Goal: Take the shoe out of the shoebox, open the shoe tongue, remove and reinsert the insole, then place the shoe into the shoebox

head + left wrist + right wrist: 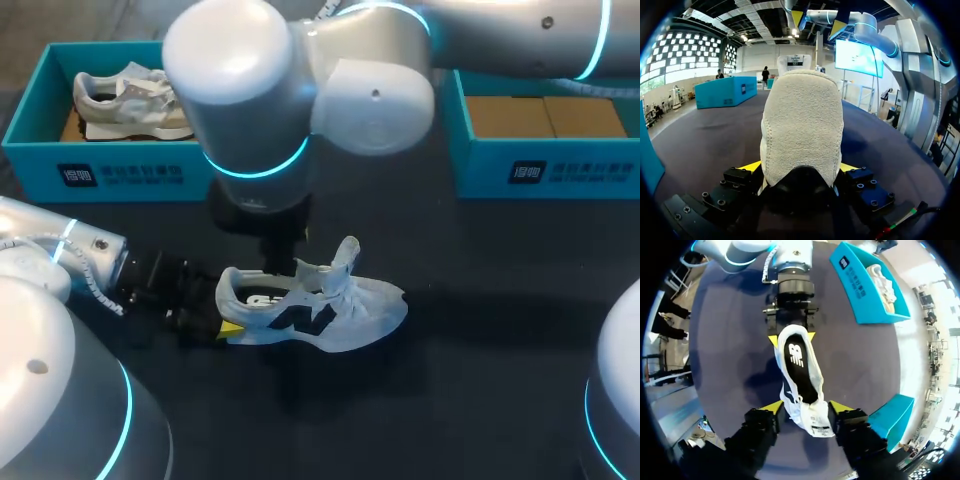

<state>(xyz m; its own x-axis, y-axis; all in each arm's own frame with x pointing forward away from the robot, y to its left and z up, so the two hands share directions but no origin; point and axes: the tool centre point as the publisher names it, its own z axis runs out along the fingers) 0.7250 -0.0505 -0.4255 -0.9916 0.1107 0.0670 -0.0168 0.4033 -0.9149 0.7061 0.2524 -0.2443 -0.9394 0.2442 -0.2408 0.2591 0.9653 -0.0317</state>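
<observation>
Shoe, head view: long axis 9-to-3 o'clock on tabletop, heel at 9 clamped by left gripper; right gripper directly above, nearer insole, grip impossible to tell.

White print on left shoebox and right shoebox fronts; logo on shoe side, insole; logos legible.

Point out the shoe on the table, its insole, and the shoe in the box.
Shoe on the table (335, 320): head view, side panel.
Insole (799, 365): right wrist view, its black top surface.
Shoe in the box (125, 105): head view, its upper.
</observation>
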